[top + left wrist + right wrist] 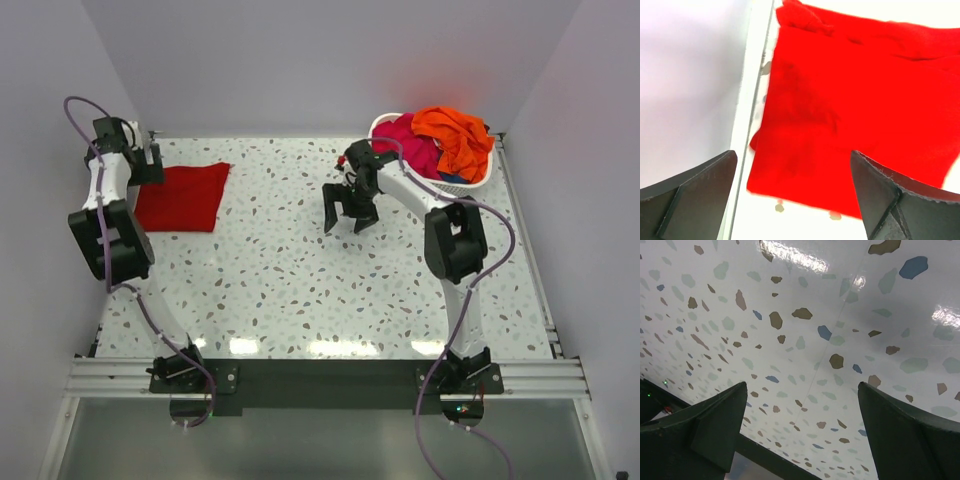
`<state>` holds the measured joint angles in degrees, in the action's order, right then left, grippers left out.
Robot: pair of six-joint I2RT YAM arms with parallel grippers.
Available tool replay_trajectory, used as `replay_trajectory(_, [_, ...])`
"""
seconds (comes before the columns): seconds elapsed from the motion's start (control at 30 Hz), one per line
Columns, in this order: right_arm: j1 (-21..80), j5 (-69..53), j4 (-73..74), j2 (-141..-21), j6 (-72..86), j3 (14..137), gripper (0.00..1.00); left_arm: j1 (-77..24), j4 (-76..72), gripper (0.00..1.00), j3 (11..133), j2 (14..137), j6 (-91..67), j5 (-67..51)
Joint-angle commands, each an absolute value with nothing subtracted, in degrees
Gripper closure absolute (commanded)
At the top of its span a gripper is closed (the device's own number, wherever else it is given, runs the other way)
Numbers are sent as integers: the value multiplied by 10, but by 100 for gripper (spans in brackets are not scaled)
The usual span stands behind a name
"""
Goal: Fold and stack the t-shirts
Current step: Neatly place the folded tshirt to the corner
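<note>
Overhead, open room for moving is being offered by the broad middle and near stretch of the speckled worktop (300, 290), which is being bounded by walls on its left, far and right sides. At the far left, the deep red t-shirt (185, 197) is lying folded flat in a rough rectangle, its left edge running close along the worktop's left border beside the wall. In the far right corner, the white slatted basket (458, 184) is being filled by the magenta-pink t-shirt (410, 145) and the bright orange t-shirt (455, 133). Both are bunched, with the orange one heaped on the right.

The left pincer (792, 159) is being held wide apart above the red t-shirt's left edge, with nothing gripped; it is not touching the cloth. The right pincer (801, 387) is likewise being held wide apart over speckled worktop, just left of the basket and nearer, grasping nothing.
</note>
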<state>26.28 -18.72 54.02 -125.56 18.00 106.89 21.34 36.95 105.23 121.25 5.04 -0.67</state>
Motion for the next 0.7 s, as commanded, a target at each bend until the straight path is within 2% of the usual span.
replay_trajectory(0.0, [250,-202,496,-1176,186,1043,4,181,357,0,1014,1109,21,-2])
replay_trajectory(0.13, [232,-195,447,-1129,182,986,1,91,355,0,958,1051,4,22])
replay_trajectory(0.4, [195,-156,389,-1021,169,885,1,-88,291,0,803,900,-187,-12])
replay_trajectory(0.57, [171,-121,359,-944,166,806,1,-194,258,0,705,818,-289,56])
replay_trajectory(0.67, [164,-107,354,-917,162,779,1,-237,270,0,692,802,-305,90])
